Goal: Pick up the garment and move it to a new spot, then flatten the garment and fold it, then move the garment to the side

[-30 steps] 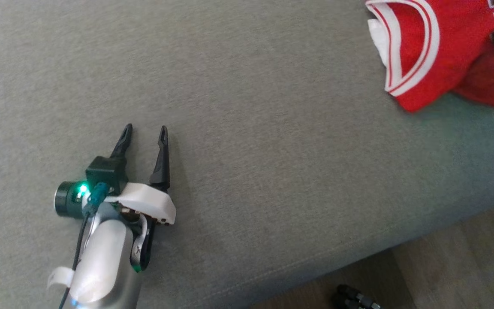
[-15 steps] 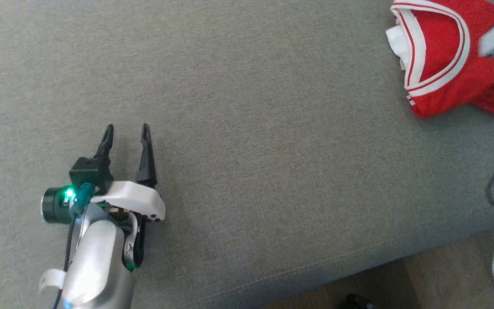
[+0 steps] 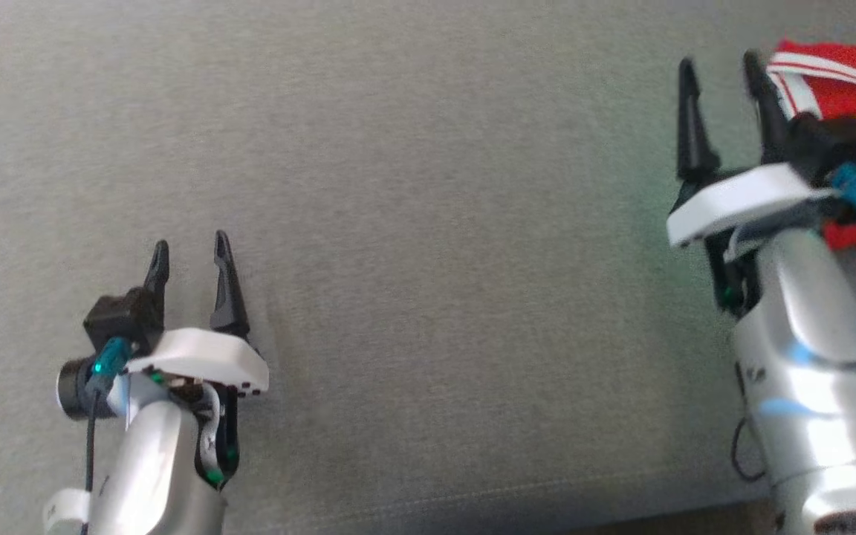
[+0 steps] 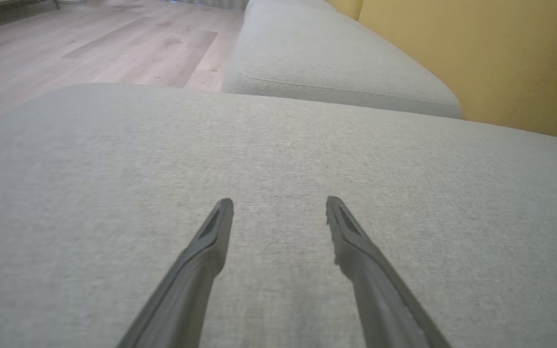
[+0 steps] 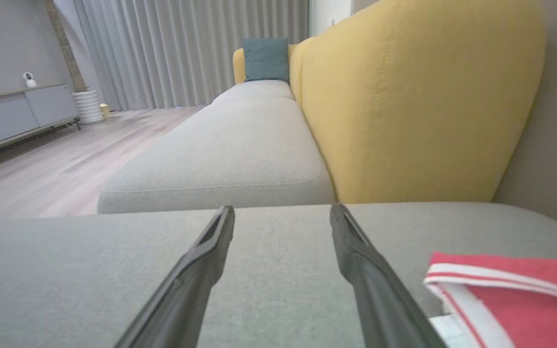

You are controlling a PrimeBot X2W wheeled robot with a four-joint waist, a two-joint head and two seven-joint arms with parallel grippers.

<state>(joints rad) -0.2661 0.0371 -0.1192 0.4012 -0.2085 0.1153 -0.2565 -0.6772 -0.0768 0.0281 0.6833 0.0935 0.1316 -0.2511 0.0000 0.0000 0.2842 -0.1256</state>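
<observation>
The garment is a red jersey with white trim, folded, lying at the far right of the grey sofa cushion; in the right wrist view the garment sits at the lower right. My right gripper is open and empty, just left of the garment, and part of the jersey is hidden behind its wrist. In the right wrist view the right gripper has only cushion between its fingers. My left gripper is open and empty over bare cushion at the lower left, as the left wrist view's left gripper confirms.
A yellow sofa backrest rises beyond the cushion, with a second seat cushion and a teal pillow further along. Wooden floor lies off the cushion's edge. A grey cabinet stands by the wall.
The head camera has shifted, so the jersey sits further right in view. My right gripper has come into view beside the jersey with its fingers apart. The left gripper stays open.
</observation>
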